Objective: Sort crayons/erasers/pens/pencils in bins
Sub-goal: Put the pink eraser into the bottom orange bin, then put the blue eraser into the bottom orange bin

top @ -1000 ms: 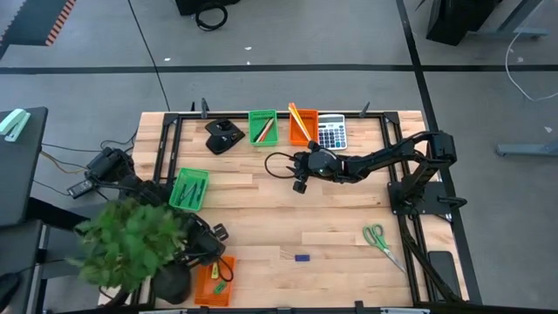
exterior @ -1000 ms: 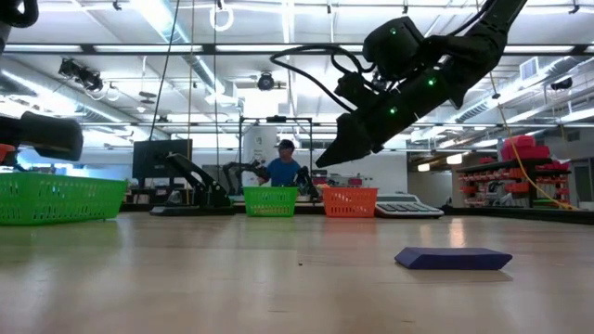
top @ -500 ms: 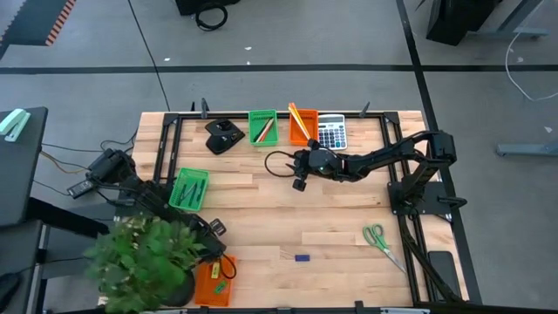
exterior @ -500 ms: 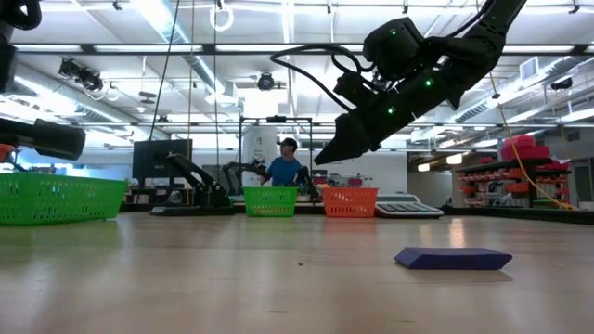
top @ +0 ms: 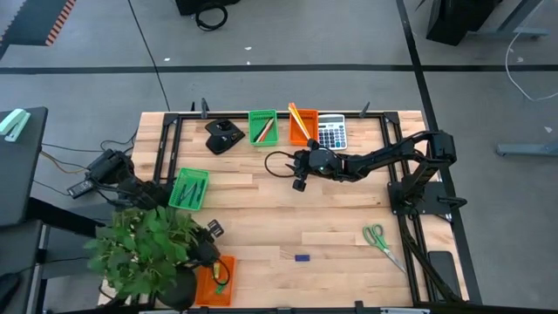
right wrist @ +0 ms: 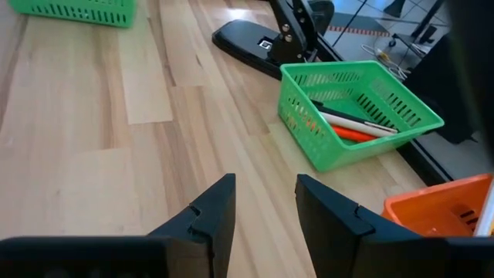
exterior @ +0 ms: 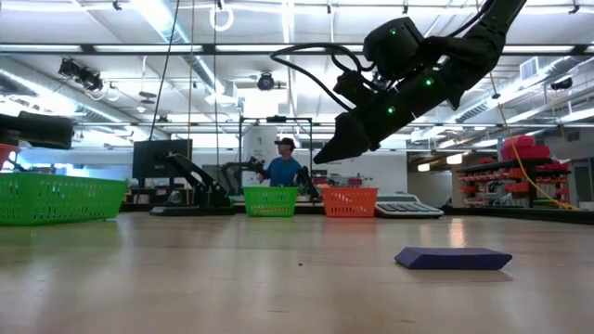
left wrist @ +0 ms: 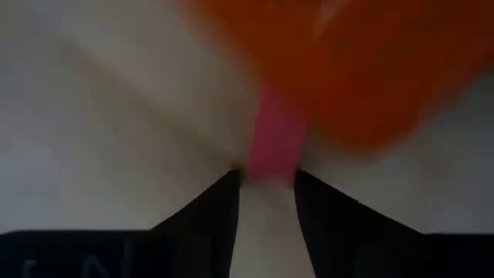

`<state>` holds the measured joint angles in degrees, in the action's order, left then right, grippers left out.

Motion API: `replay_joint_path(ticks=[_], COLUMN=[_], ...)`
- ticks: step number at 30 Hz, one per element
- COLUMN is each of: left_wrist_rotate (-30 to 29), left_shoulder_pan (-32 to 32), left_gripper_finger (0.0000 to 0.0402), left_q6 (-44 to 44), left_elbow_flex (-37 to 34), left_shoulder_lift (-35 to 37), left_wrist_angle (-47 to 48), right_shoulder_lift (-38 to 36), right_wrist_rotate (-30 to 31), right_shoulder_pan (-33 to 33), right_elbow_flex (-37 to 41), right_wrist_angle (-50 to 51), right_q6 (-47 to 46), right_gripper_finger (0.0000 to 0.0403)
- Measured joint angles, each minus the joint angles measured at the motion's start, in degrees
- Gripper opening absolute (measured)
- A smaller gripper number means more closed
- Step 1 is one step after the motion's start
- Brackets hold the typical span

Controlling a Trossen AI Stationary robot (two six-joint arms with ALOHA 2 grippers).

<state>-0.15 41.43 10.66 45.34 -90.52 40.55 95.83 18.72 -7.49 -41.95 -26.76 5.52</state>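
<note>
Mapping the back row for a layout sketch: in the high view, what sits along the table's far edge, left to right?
Black stapler-like device → green bin → orange bin → grey calculator.

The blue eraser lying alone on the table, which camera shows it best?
The low view: the blue eraser lies flat, close and unobstructed. The high view shows only a tiny blue speck. Neither wrist view shows it.

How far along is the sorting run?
Mostly done: the far green bin holds sticks, the far orange bin a yellow pencil. Under way: the left gripper is closing on a pink eraser at the near orange bin. Left: a blue eraser lies on the table. The right gripper hovers mid-table, open and empty.
</note>
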Motion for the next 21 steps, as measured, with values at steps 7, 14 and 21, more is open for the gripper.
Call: replay_joint_path(ticks=[7,14,21], left_wrist_rotate=[-2.27,-2.92,-2.86], left_shoulder_pan=[-0.02,-0.04,-0.09], left_gripper_finger=[0.0086,0.0016,0.0029], left_q6=[-1.25,-2.67,-4.15], left_elbow_flex=[0.14,3.2,3.65], left_shoulder_lift=[0.0,0.02,0.07], left_wrist_angle=[7.32,17.46,19.95], right_shoulder_lift=[0.0,0.0,0.0], right_wrist_rotate=[0.0,0.0,-0.48], right_shoulder_pan=[0.0,0.0,0.26], right_elbow_flex=[0.0,0.0,0.0], right_wrist_angle=[0.02,0.04,0.11], right_q6=[-0.12,-0.11,-0.59], right_gripper_finger=[0.0142,0.0142,0.0142])
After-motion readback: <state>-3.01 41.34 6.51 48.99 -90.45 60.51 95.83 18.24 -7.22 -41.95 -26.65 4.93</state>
